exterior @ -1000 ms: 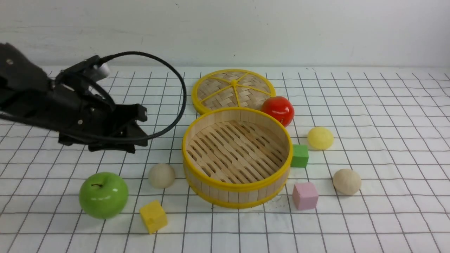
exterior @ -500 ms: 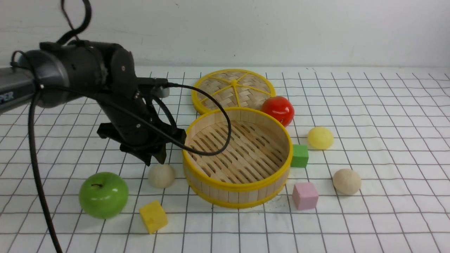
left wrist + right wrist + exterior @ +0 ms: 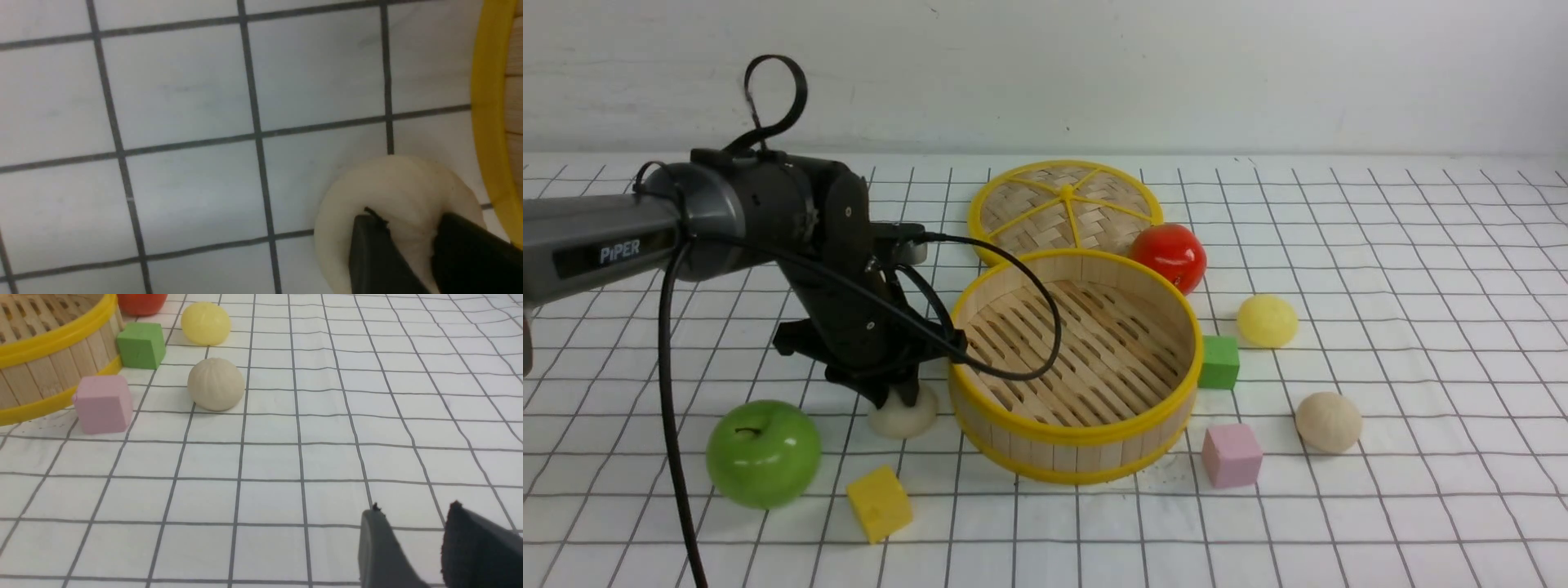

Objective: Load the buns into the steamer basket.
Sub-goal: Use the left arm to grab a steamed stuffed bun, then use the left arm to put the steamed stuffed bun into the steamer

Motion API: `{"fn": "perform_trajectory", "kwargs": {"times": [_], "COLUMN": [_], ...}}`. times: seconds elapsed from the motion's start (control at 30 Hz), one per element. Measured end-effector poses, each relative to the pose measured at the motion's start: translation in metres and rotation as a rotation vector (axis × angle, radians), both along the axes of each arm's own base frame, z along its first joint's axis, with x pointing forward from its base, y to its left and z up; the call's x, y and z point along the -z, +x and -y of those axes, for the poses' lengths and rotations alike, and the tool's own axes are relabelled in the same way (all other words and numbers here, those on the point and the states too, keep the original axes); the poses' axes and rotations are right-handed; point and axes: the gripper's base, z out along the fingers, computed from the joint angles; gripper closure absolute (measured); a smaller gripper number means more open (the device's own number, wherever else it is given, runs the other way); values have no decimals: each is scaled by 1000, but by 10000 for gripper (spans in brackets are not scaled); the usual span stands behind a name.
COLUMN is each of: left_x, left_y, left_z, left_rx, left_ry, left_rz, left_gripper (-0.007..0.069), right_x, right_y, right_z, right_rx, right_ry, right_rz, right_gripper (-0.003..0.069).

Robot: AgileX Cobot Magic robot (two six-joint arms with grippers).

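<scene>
Left gripper (image 3: 900, 398) has dropped onto the cream bun (image 3: 903, 412) just beside the steamer basket (image 3: 1075, 433), jaws pinching it, dough dented. Basket holds none; lift comes next, probably.

- The left arm (image 3: 686, 229) reaches in from the left edge of the front view, wrist bent steeply downward.
- The left gripper (image 3: 894, 398) points down, its 2 fingers (image 3: 376, 253) pressed into a bun (image 3: 392, 204), nipping its top.
- The right gripper (image 3: 412, 547) shows only in its wrist view, 2 fingertips slightly apart, holding nothing.
</scene>
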Motion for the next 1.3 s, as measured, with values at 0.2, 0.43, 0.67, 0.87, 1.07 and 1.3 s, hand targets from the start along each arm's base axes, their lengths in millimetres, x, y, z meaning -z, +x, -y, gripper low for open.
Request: {"fn": "perform_trajectory", "kwargs": {"times": [0.2,0.43,0.67,0.87,1.07,1.3], "left_x": [-4,-80,-138,-92,-35,-31], "left_y": [-3,2,-1,20,37,38], "left_z": [-1,-1,18,37,43,43], "left_rx": [2,16,60,53,14,8], "left_ry": [6,-3,-253,-373,-366,-366], "left_rz": [-24,87,179,96,-1,-2], "left_gripper": [624,634,634,629,594,496], "right_x": [0,0,0,0,0,0], "right_y": [0,0,0,0,0,0], "right_z": [0,0,0,0,0,0], "right_rx": [0,0,0,0,0,0], "right_ry": [0,0,0,0,0,0], "right_rz": [-1,-1,-1,0,0,0], "right_gripper": [420,420,420,420,420,420]}}
